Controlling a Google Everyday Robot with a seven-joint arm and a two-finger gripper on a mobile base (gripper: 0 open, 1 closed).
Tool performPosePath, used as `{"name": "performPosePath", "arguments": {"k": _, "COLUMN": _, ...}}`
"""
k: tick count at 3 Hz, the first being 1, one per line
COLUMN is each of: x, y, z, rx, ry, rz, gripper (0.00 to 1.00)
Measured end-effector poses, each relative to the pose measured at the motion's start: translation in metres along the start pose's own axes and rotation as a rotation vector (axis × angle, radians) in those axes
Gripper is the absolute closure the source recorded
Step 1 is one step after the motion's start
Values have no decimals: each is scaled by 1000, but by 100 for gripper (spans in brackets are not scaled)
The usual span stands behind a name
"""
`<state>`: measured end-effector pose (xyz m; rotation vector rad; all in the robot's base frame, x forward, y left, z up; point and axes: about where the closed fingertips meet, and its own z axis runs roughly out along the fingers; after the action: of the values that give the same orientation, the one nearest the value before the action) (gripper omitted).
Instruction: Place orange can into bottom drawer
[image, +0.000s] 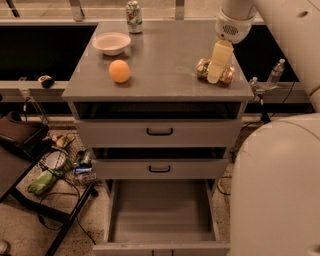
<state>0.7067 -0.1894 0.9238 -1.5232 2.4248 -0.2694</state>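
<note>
The orange can (227, 74) lies on its side on the grey cabinet top (165, 60), near the right front corner. It is shiny and golden-orange. My gripper (217, 64) comes down from the upper right and hangs right over the can, covering its middle. Whether it touches the can is not clear. The bottom drawer (160, 210) is pulled out below, with a plain grey interior and nothing in it.
A white bowl (111, 43), a round orange fruit (119, 71) and a green-and-white can (133, 10) stand on the cabinet's left and back. The two upper drawers have black handles. My white body (275, 190) fills the lower right. Clutter and cables (50, 167) lie on the floor left.
</note>
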Motion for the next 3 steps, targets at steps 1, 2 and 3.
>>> {"name": "performPosePath", "arguments": {"k": 1, "x": -7, "y": -3, "z": 27, "rx": -41, "ry": -58, "rz": 51, "gripper": 0}}
{"name": "performPosePath", "arguments": {"k": 2, "x": -14, "y": -8, "z": 48, "rx": -66, "ry": -92, "rz": 83, "gripper": 10}}
{"name": "performPosePath", "arguments": {"k": 3, "x": -24, "y": -9, "z": 69, "rx": -86, "ry": -95, "rz": 88, "gripper": 27}}
